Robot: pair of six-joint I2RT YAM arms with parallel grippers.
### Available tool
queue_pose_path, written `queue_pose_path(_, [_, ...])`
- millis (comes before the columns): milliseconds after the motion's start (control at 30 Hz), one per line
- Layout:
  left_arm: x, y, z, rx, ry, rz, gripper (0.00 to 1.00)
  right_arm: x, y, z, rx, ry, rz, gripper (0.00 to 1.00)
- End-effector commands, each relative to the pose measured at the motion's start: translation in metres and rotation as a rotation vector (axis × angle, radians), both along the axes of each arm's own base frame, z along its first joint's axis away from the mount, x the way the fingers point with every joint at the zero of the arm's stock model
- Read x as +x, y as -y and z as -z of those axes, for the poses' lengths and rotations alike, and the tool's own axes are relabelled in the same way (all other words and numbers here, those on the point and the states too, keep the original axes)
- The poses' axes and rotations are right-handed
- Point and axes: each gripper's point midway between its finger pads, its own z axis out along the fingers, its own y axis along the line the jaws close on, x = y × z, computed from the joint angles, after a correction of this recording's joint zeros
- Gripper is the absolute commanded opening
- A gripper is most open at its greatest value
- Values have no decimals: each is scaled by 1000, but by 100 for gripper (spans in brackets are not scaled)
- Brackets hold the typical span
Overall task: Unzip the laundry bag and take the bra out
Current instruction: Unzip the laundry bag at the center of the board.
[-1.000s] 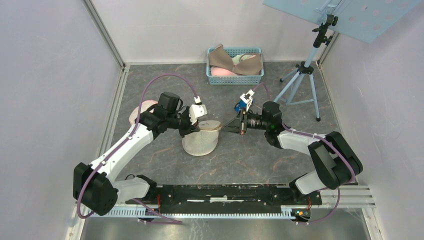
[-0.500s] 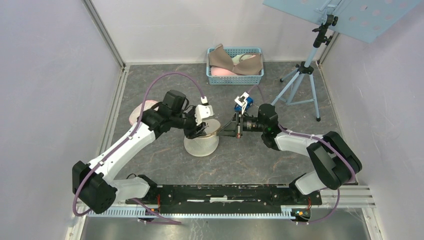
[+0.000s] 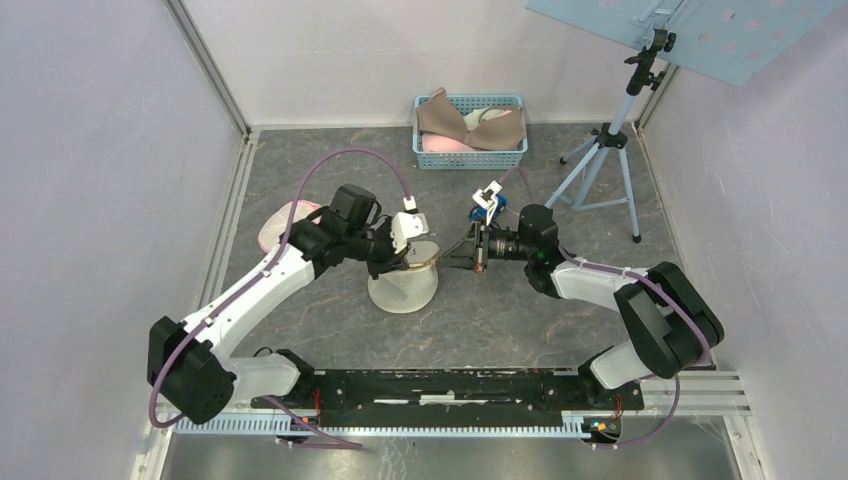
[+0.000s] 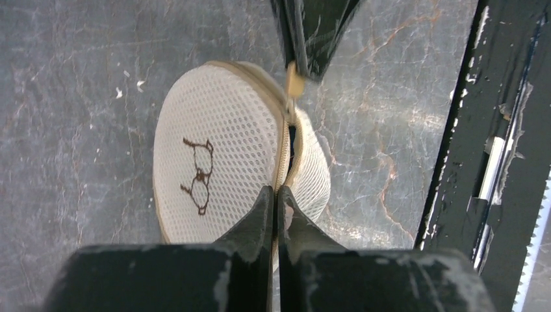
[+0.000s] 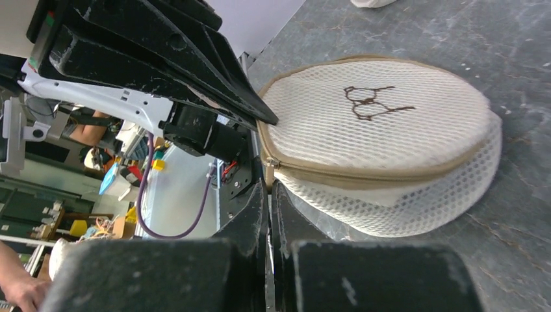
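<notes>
Grey marbled desk [image 3: 500, 320]. A tripod [image 3: 600, 170] stands at its far right corner and a blue basket [image 3: 470, 157] of garments at mid far edge. The white mesh laundry bag [image 3: 403, 288] sits near the desk's centre. The left gripper [image 4: 278, 195], fingers together, pinches the bag's tan zip seam. The right gripper [image 5: 268, 192], fingers together, clamps the zip pull [image 4: 294, 83] on the side facing the desk's right edge.

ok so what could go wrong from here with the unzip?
1. The right gripper pinches only the small zipper pull; it could slip off under tension.
2. The left gripper holds the mesh laundry bag only by its zipper seam, so the bag may drag along instead of unzipping.
</notes>
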Motion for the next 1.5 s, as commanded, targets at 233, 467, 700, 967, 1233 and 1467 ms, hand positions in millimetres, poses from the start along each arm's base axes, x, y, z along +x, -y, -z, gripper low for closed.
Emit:
queue_pose_path(233, [18, -30, 3, 12, 78, -84, 2, 25, 20, -16, 6, 91, 60, 0])
queue_pose_path(467, [10, -5, -32, -125, 15, -81, 43, 23, 16, -23, 41, 84, 56, 0])
queue_pose_path(700, [-2, 16, -36, -153, -44, -65, 57, 8, 0, -23, 52, 75, 9, 0])
queue_pose_path(967, [-2, 28, -14, -134, -115, -111, 58, 2, -10, -26, 62, 75, -16, 0])
queue_pose_path(1233, [-8, 19, -3, -113, -114, -111, 30, 4, -5, -19, 41, 80, -2, 0])
queue_pose_path(1467, [-2, -3, 2, -95, -75, -146, 10, 20, 13, -18, 31, 84, 57, 0])
